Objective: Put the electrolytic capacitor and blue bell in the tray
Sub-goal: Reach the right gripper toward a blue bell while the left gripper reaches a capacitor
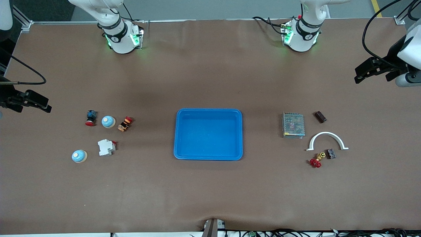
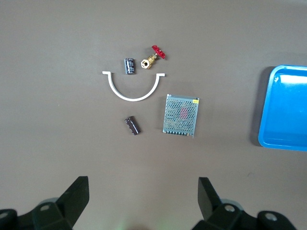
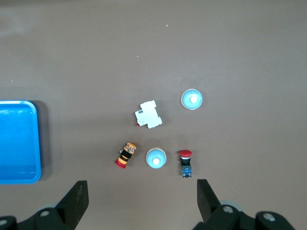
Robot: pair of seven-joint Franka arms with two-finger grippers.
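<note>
Glossy blue plastic tray (image 1: 208, 113), rounded rim; L hand (image 2: 144, 199) & R hand (image 3: 142, 201) both spread wide.

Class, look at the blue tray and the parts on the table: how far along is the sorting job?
Done: nothing; the tray holds no parts.
In hand: nothing. The left gripper and right gripper hang open, each above its own end of the table.
Left: a dark capacitor and a blue bell must still go in; a second capacitor and second bell also lie outside.
</note>
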